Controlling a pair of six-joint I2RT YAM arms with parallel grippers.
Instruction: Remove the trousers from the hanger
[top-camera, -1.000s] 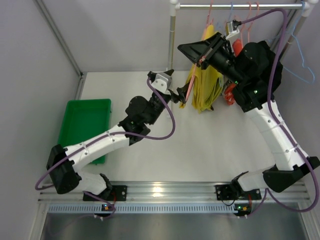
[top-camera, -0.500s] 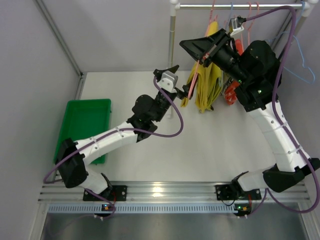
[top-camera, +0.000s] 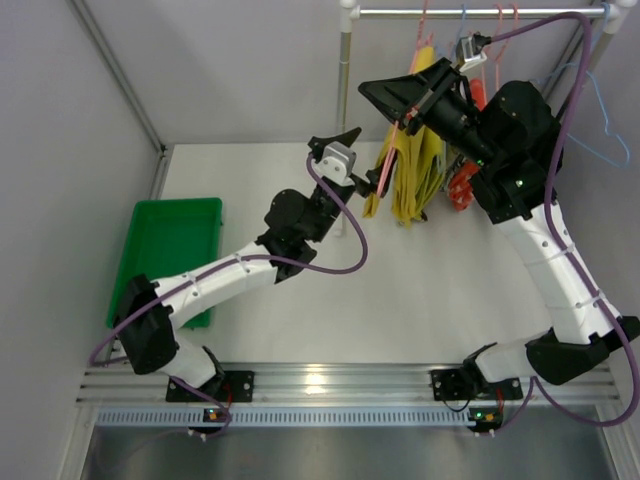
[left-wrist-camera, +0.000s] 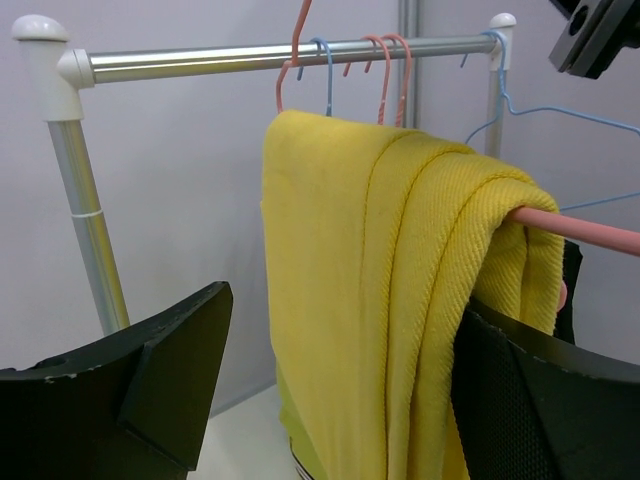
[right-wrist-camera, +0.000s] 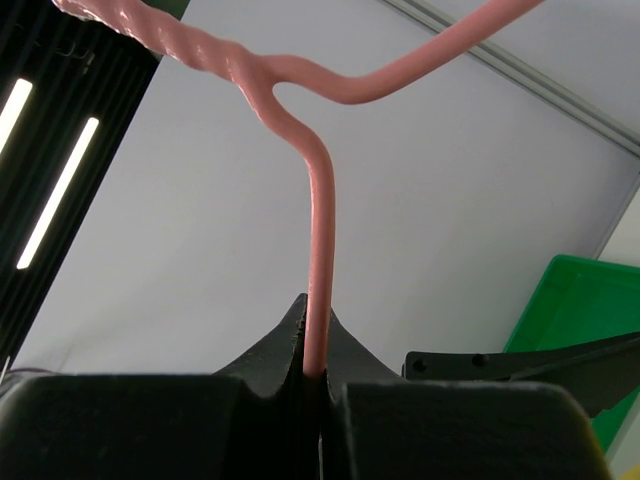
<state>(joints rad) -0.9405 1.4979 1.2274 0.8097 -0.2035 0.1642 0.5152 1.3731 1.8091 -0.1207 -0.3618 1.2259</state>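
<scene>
The trousers (top-camera: 410, 180) drape over the hanger (left-wrist-camera: 590, 231) under the rail (top-camera: 480, 12) at the surface's (top-camera: 400, 300) far right, with the left gripper (top-camera: 357, 163) just left of them, the right gripper (right-wrist-camera: 316, 385) above, and the bin (top-camera: 170, 250) far left.

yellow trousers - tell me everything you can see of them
The yellow trousers are bright golden, soft ribbed cloth, folded over the bar of a pink hanger below the rail, hanging in long vertical folds. The open left gripper straddles them, a finger each side; contact is unclear. The right gripper is shut on the hanger's wire, not the cloth.
</scene>
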